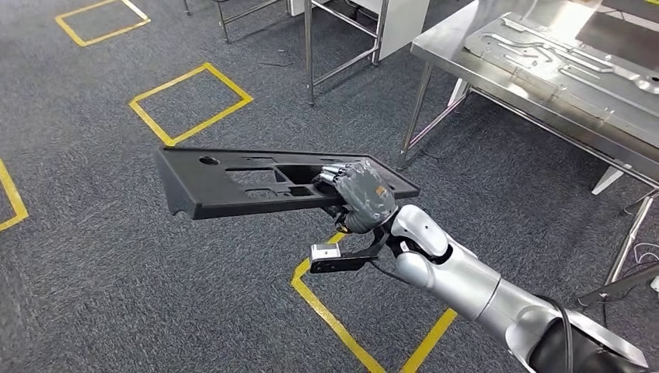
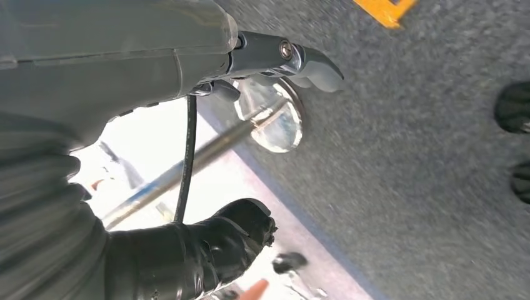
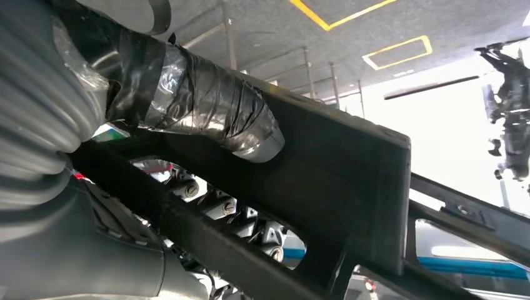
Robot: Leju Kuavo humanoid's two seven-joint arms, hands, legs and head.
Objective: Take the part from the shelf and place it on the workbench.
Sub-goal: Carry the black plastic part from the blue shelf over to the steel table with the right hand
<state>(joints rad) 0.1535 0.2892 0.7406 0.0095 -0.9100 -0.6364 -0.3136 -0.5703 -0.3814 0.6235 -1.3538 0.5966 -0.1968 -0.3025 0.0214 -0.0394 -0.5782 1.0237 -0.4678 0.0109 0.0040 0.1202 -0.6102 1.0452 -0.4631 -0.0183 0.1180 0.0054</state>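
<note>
The right hand (image 1: 364,196) grips a long flat black plastic part (image 1: 233,183) above grey carpet (image 1: 93,256). A steel tabletop (image 1: 458,47) stands well apart. The left hand (image 2: 187,250) is wide open.

You've got nothing to read here: no lettering, brand, number or sign is legible in any view. The small orange mark on the back of the right hand (image 1: 364,196) is too tiny to make out, and the yellow floor markings (image 1: 190,103) are plain outlines with no characters.
</note>
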